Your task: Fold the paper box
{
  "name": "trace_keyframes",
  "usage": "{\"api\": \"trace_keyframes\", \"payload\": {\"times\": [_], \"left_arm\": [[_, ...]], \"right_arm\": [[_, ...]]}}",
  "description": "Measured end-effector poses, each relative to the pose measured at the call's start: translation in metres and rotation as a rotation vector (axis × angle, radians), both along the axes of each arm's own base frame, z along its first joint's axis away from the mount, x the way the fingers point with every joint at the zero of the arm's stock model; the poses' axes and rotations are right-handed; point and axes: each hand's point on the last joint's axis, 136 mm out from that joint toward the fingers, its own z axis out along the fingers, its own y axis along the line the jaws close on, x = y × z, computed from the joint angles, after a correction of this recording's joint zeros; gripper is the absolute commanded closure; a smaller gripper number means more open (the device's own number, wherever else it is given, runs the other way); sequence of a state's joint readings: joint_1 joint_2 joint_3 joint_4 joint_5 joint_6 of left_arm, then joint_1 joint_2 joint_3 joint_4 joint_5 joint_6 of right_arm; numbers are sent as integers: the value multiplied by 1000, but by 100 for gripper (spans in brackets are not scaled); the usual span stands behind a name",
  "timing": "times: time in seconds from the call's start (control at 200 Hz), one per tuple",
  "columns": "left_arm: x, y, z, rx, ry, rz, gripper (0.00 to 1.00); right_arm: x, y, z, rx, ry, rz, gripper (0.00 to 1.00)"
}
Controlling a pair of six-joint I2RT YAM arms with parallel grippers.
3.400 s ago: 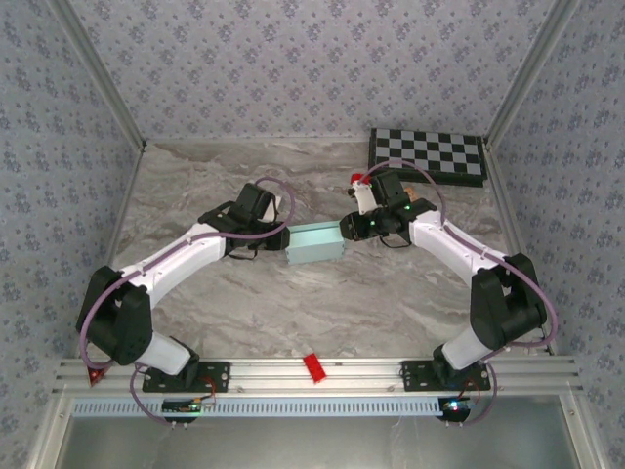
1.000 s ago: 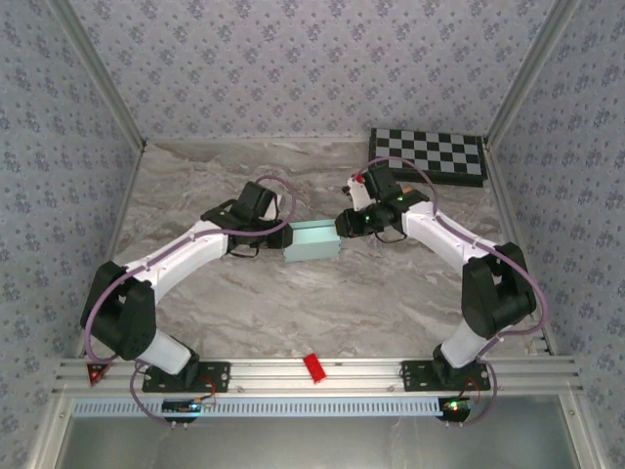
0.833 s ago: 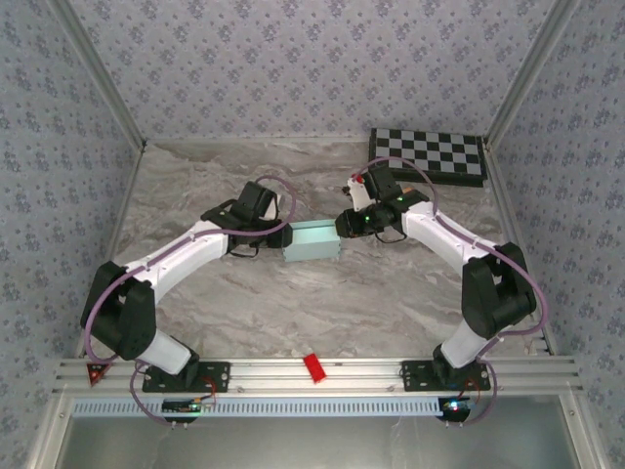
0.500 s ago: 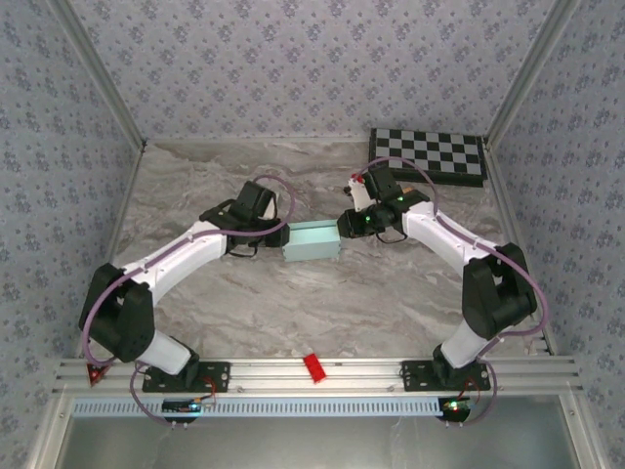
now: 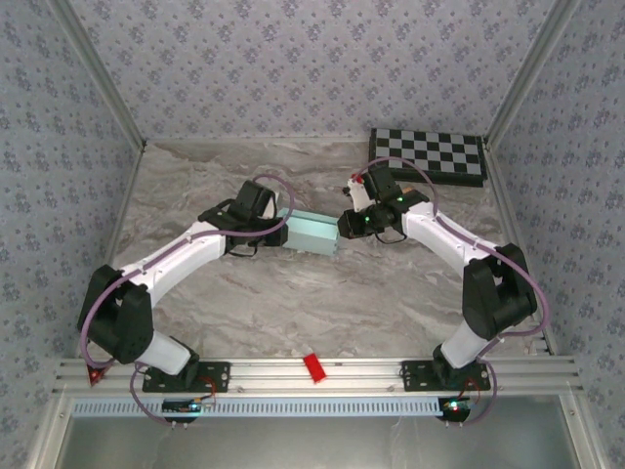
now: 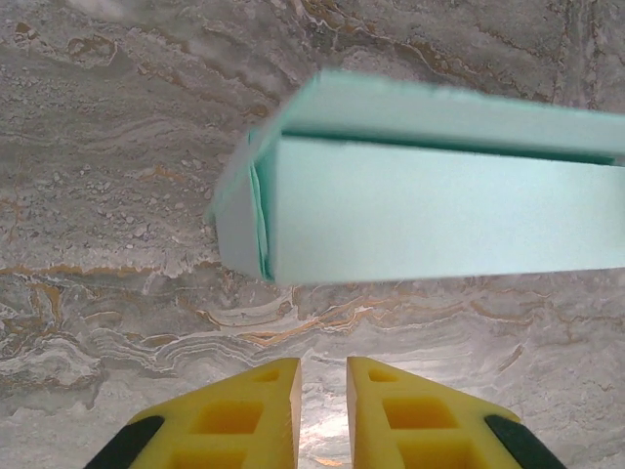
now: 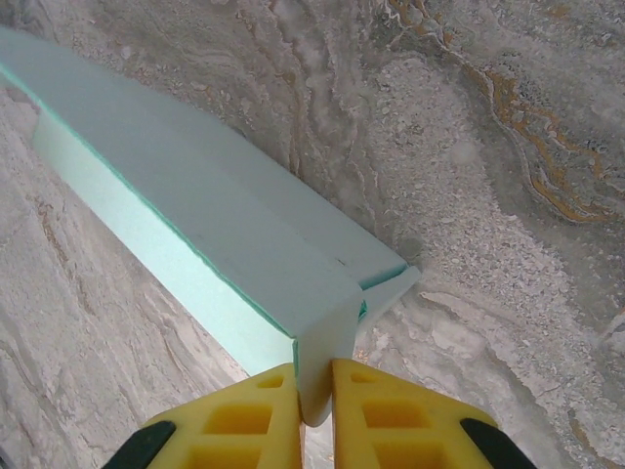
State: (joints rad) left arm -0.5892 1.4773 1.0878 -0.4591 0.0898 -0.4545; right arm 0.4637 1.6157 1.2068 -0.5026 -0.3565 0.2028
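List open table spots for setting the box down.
Free: the near marble between both arms and the front rail, and the far-left stretch toward the back wall. Crowded: centre, where the left gripper and right gripper flank the paper box; checkerboard fills the far-right corner.

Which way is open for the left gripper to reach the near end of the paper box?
Probably straight ahead: the left gripper, jaws nearly together and holding nothing, faces the paper box's end with bare table between. The right gripper pinches the other end.
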Motion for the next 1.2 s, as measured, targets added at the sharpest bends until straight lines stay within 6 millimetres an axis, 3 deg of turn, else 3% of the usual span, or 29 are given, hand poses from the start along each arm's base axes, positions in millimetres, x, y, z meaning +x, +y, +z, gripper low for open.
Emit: {"api": "trace_keyframes", "payload": {"times": [0.3, 0.49, 0.865, 1.199], "left_arm": [[0, 0, 0, -2, 1, -2, 81], [0, 1, 1, 2, -6, 3, 75], [4, 14, 36, 1, -121, 27, 57], [22, 33, 26, 65, -122, 19, 49]], "right_arm": [[-1, 0, 0, -2, 5, 0, 86], [-2, 0, 3, -19, 8, 5, 85], [3, 5, 8, -78, -8, 38, 85], [2, 3, 3, -111, -8, 48, 85]]}}
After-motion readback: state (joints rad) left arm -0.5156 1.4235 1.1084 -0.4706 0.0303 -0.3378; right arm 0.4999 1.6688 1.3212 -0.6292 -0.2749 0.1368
